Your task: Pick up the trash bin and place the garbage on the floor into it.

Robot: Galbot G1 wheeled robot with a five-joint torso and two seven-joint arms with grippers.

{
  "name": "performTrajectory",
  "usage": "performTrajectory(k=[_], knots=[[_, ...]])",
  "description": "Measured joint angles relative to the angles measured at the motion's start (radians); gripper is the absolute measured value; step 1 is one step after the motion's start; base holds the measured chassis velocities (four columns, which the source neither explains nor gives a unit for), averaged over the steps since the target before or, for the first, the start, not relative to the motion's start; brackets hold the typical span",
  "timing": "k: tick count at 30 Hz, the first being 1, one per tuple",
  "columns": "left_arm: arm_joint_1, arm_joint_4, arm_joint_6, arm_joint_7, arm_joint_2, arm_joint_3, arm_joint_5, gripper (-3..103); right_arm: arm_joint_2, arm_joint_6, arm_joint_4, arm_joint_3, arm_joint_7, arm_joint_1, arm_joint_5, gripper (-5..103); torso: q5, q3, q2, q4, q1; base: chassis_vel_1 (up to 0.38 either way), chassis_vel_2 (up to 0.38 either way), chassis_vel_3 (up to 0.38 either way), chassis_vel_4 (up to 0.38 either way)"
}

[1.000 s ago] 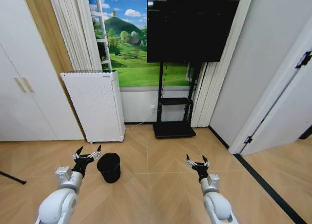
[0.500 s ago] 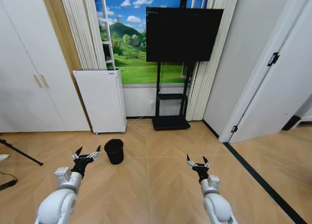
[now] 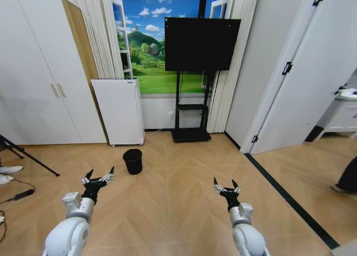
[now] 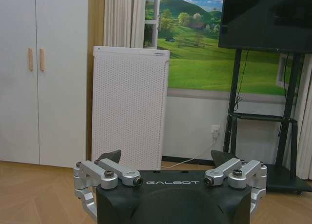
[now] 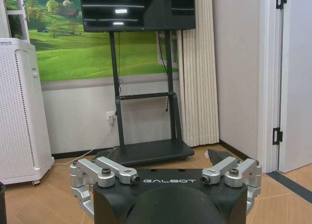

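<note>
A room with a light herringbone wooden floor (image 3: 184, 206) has white cupboard doors (image 3: 33, 94) on the left, a white perforated appliance (image 3: 118, 112) against the far wall, a meadow mural (image 3: 146, 49), and a black television (image 3: 202, 44) on a black stand (image 3: 191, 134). A dark strip (image 3: 287, 197) crosses the floor on the right, beside a white door (image 3: 301, 83). The trash bin (image 3: 133, 161), small, round and black, stands on the floor just in front of the appliance, left of centre and well ahead of both arms. The left gripper (image 3: 99, 178) hovers near, low on the left, its fingers spread wide and holding nothing. The right gripper (image 3: 225, 184) hovers near on the right, fingers likewise wide apart and empty.
</note>
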Motion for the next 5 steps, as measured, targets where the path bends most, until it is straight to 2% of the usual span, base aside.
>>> performTrajectory(k=[5], knots=[[0.001,-0.001,-0.005,0.000,0.002,-0.005,-0.002,100,0.000,-0.012,0.004,0.012,0.013,-0.004,-0.013,100,0.0000,0.000,0.000,0.0004,0.001,-0.050,0.075,0.084,-0.049]])
